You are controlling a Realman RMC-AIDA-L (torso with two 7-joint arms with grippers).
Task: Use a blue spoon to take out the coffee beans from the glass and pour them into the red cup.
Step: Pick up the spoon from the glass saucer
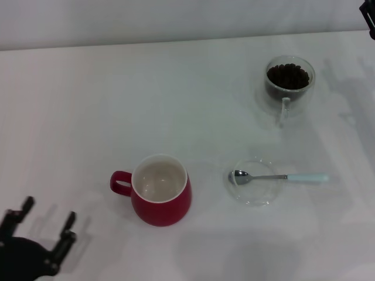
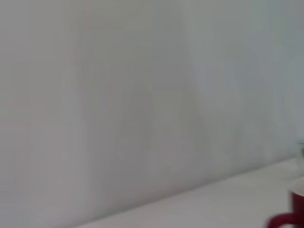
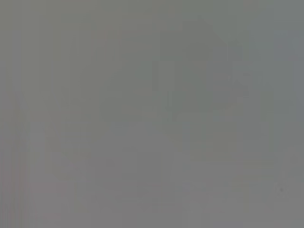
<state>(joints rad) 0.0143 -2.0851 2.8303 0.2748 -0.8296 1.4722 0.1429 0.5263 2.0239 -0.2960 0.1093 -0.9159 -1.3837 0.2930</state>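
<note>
The red cup (image 1: 161, 196) stands empty near the table's front middle, its handle pointing left; a sliver of the red cup (image 2: 290, 214) also shows in the left wrist view. The blue spoon (image 1: 281, 177) lies across a flat clear dish (image 1: 253, 182), bowl in the dish, pale handle pointing right. At the back right the glass (image 1: 289, 79) holds coffee beans (image 1: 287, 75), its handle toward the front. My left gripper (image 1: 47, 213) hovers open and empty at the front left, well left of the cup. Only a dark bit of my right gripper (image 1: 370, 16) shows at the top right corner.
The white table (image 1: 88, 105) meets a pale wall along the back. The right wrist view shows only a plain grey surface.
</note>
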